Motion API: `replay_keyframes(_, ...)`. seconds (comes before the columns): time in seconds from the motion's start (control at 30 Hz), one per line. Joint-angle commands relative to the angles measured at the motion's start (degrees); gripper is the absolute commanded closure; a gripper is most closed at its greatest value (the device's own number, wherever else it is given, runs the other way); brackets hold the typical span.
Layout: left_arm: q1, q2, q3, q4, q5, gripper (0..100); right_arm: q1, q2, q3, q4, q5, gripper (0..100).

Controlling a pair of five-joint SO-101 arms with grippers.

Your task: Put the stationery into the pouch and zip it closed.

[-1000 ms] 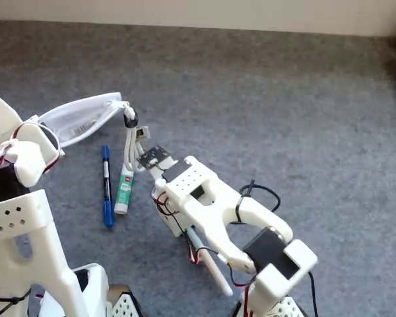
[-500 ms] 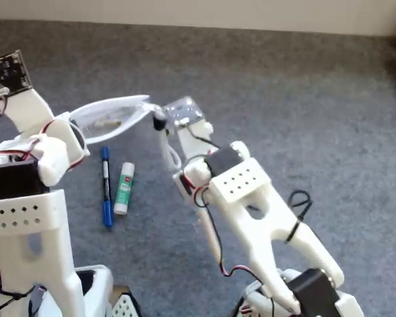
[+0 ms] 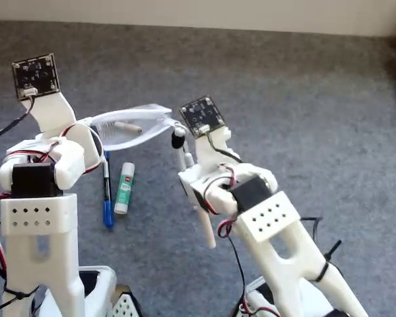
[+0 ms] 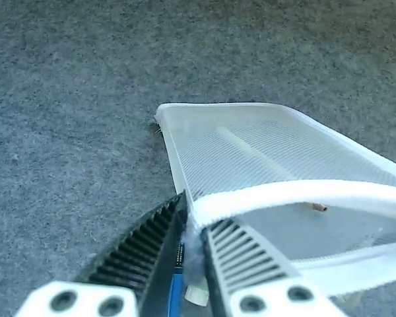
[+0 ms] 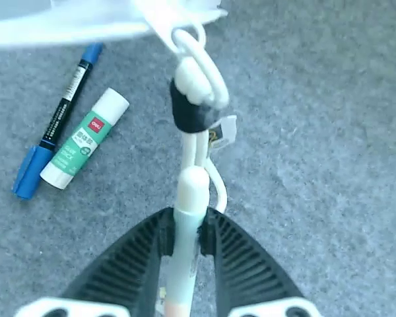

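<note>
Pinching the pouch (image 4: 264, 152) rim, the left claw (image 4: 191, 231) props its mouth open for the white pen (image 5: 191, 185) clamped in the right claw (image 5: 186, 221).

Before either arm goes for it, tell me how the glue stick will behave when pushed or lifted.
The glue stick lies on its side, a round tube, so a sideways push would probably roll it, though the rough grey surface may slow it. It looks rigid, likely light. Its smooth label could slip.
</note>
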Motion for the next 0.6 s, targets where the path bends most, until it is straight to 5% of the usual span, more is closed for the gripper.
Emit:
replay_keyframes(0.0,1.4,-0.7,-0.2,-0.9,-0.4,99,-0.9,-6.6,1.1,-3.6,0.2,99.3)
replay_keyframes(0.57,1.3,-0.7,0.7,-1.2,-0.5,99,-10.5,-25.4,14.3,-15.7,0.2,99.3)
